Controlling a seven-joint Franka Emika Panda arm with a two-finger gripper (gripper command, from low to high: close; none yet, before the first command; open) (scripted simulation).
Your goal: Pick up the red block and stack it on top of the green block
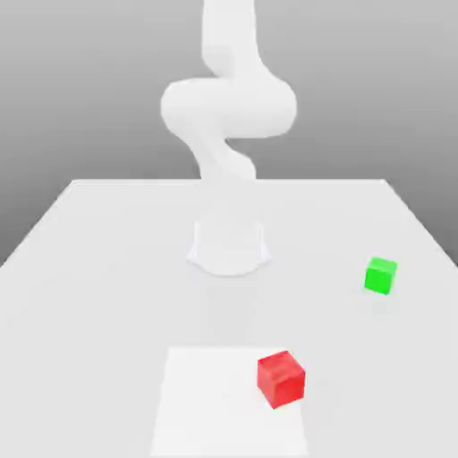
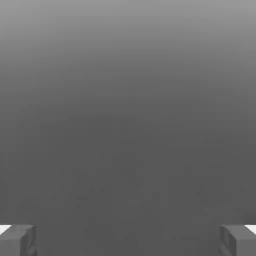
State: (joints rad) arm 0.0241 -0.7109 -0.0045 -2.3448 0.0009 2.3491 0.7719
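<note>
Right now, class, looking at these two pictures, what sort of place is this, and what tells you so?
Most likely a simulated robot test bench, not a real room: a plain white table against a blank grey backdrop, a white arm mounted on it, and only a red block and a green block lying apart.

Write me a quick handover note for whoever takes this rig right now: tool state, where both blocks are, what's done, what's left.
Tool: open, fingers wide apart, holding nothing, facing plain grey background in the hand view.
Red block: resting on the table, near edge, on a lighter square patch, slightly toward the exterior view's right.
Green block: on the table farther back and toward the exterior view's right, apart from the red one.
Done: nothing yet; neither block is gripped or stacked.
Left: bring the tool down over the red block, grasp, lift, place it on the green block, release.
</note>
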